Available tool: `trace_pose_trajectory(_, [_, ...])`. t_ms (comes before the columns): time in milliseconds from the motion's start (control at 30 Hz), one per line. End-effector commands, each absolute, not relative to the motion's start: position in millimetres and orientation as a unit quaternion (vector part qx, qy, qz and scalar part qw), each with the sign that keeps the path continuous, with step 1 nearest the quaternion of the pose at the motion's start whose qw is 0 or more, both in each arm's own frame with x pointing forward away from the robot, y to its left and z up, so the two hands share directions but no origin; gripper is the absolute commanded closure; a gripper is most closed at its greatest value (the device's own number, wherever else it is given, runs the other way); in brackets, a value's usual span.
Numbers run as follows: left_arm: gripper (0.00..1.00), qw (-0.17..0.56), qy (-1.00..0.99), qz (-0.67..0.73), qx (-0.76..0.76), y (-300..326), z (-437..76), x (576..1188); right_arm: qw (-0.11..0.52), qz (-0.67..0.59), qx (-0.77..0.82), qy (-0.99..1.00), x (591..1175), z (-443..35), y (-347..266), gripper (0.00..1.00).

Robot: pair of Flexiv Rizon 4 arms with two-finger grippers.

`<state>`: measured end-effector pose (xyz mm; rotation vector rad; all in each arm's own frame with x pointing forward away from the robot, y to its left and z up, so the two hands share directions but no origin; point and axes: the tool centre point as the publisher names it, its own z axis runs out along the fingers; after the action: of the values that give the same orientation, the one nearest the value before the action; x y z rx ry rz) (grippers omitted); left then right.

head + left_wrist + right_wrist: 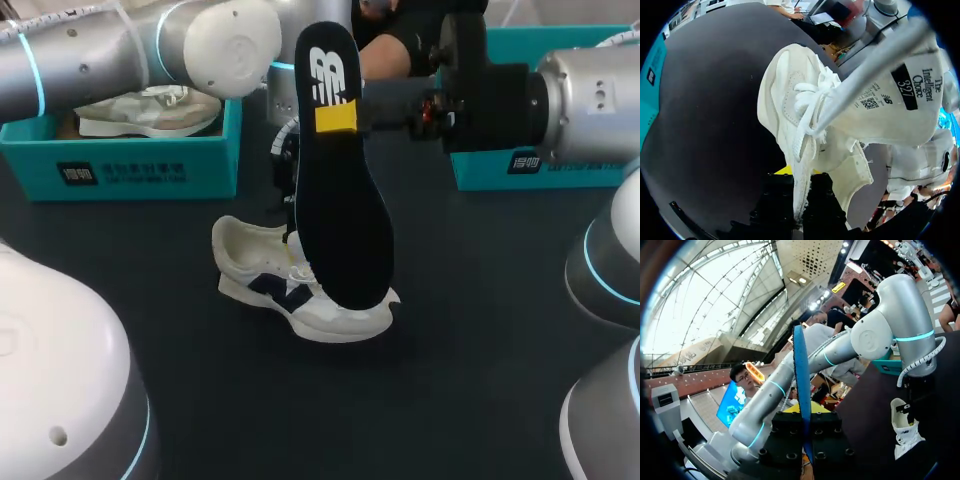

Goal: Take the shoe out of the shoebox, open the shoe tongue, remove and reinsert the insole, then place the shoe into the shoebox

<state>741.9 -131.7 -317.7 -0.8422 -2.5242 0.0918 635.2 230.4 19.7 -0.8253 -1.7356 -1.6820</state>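
1. surface (pixel 480 380): dark, carries everything below.
2. left arm (pixel 120 50) comes in from the far left corner, right arm (pixel 590 100) from the right side. both end near the middle.
3. two teal boxes sit at the far edge. left shoebox (pixel 130 165) holds a second shoe (pixel 150 110), pale. right shoebox (pixel 520 170) is mostly hidden behind the right arm, contents can't tell.
4. shoe (pixel 300 295): white with navy, on its sole mid-surface, outside both boxes. tongue (pixel 890 100) is pulled up, label side showing in the left wrist view.
5. insole (pixel 340 200): black, out of the shoe and upright in the air, logo end up. its lower end overlaps the shoe in the head view; contact can't tell.
6. right fingers (pixel 335 118): clamped on the insole near its logo end.
7. left fingers (pixel 777 197): narrow, pinching the shoe's upper edge beside the laces.
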Motion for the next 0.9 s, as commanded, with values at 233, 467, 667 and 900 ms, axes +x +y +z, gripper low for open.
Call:
trace_pose_trajectory(233, [1.0,0.334,-0.814,-0.02,-0.475,-139.0,-317.1,747.2,0.288,-0.63,-0.311,-0.65,635.4,19.6,235.1,1.0])
trace_pose_trajectory(467, [1.0,0.302,-0.791,-0.063,-0.528,-143.5,-318.3,754.2,0.288,-0.63,-0.311,-0.65,635.4,19.6,235.1,1.0])
trace_pose_trajectory(667, [1.0,0.231,-0.776,-0.119,-0.574,-157.1,-318.7,762.4,0.288,-0.63,-0.311,-0.65,635.4,19.6,235.1,1.0])
trace_pose_trajectory(900, [1.0,0.175,-0.763,-0.138,-0.607,-177.2,-327.9,766.5,0.288,-0.63,-0.311,-0.65,635.4,19.6,235.1,1.0])
